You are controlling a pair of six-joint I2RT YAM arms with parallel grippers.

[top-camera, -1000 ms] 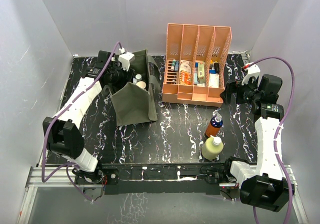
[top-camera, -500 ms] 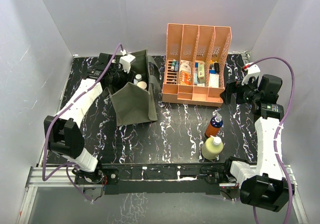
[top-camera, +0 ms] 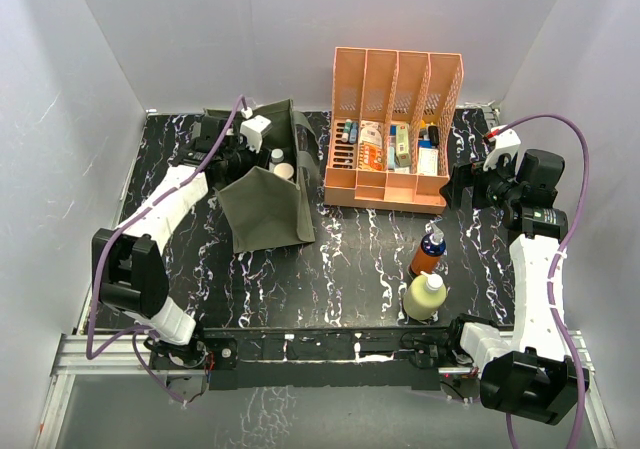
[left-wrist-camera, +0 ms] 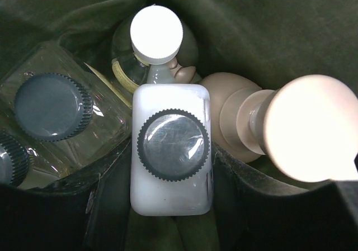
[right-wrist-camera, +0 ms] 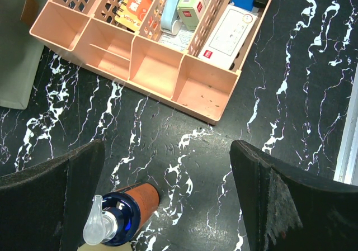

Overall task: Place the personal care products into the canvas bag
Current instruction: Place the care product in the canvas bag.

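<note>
One dark-capped bottle (left-wrist-camera: 6, 160) cropped inside canvas bag (left-wrist-camera: 268, 33)

A black marble-patterned table (top-camera: 350, 259) with white veins carries everything. At about ten o'clock from its middle stands a soft olive-green canvas tote bag (top-camera: 265, 214), mouth open upward, its front panel sloping toward the near edge. At about one o'clock sits a peach plastic slotted file organiser (top-camera: 385, 194), its tall latticed back toward the far wall and its low front compartments facing the middle. At about four o'clock a small orange bottle with a blue shoulder (top-camera: 428, 252) stands upright. Just beside it, at its six o'clock, a squat pale yellow bottle with a white cap (top-camera: 424, 296) stands upright near the table's front edge.
</note>
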